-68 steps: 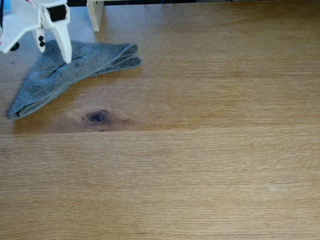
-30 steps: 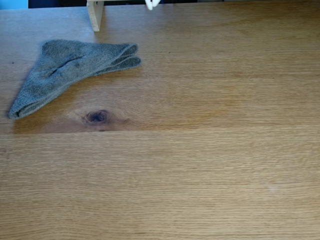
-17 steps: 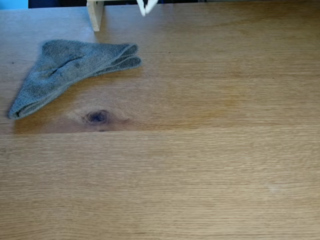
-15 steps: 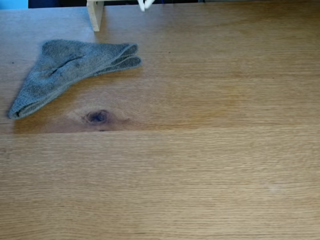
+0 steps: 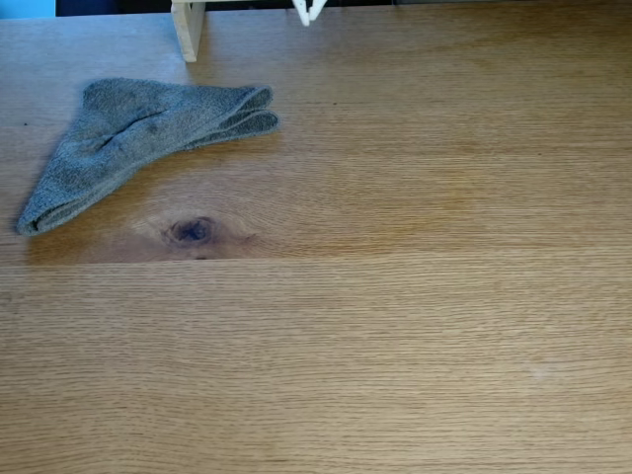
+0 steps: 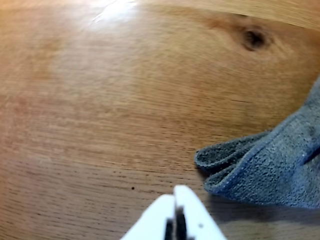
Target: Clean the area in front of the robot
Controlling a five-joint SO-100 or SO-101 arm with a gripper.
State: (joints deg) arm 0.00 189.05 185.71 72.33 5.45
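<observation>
The area is a broad light-brown oak tabletop [image 5: 415,326] with a dark knot [image 5: 193,230]; the wrist view also shows the tabletop [image 6: 100,110] and the knot [image 6: 254,38]. Of the white robot, the gripper [image 5: 309,13] pokes in at the top edge of the fixed view, right of the cloth and apart from it. In the wrist view the gripper [image 6: 175,192] enters from the bottom, its two white fingers pressed together with nothing between them, hovering over bare wood just left of the cloth's folded corner.
A folded grey terry cloth [image 5: 128,133] lies at the upper left of the fixed view, and the cloth [image 6: 270,170] sits at the right of the wrist view. A pale wooden post [image 5: 187,30] stands behind it. A small pale speck [image 5: 538,371] marks the wood.
The gripper, earlier resting on the cloth at the left, has lifted off and moved right along the top edge. The cloth has stayed put.
</observation>
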